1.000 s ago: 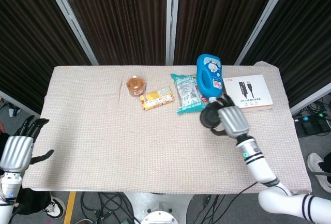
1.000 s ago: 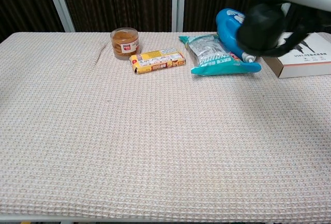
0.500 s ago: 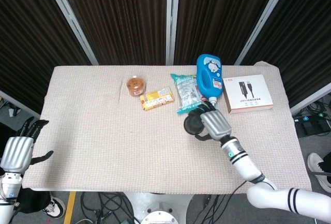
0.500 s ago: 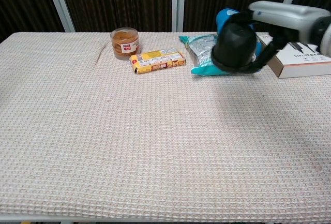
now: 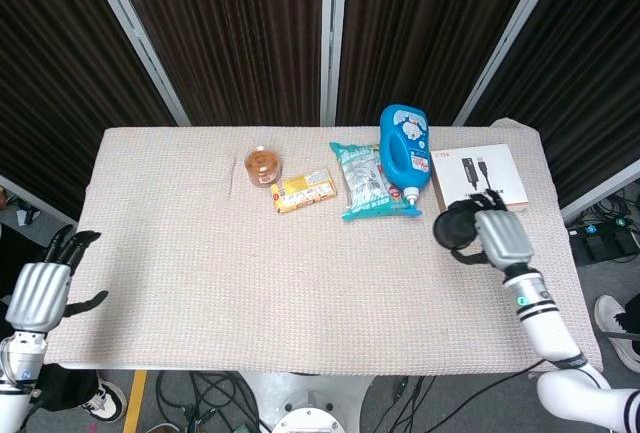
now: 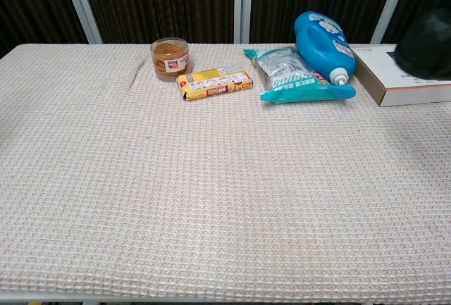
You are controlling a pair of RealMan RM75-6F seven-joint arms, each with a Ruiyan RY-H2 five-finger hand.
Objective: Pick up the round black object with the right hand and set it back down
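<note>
One woven beige tablecloth [image 5: 200,253], dark curtains [image 5: 230,23] behind, grey floor.

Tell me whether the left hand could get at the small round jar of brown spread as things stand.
Probably not easily: the left hand sits off the table's near left corner, open, while the small round jar of brown spread stands far across the cloth. Nothing blocks the path.

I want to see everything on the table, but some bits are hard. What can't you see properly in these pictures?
- Round black object: head view, the right hand covers its far side; chest view, the right edge cuts it off.
- White box: its print is too small to read; the black object hides its front corner.
- Left hand: sits off the table at the head view's left edge; absent from chest view.
</note>
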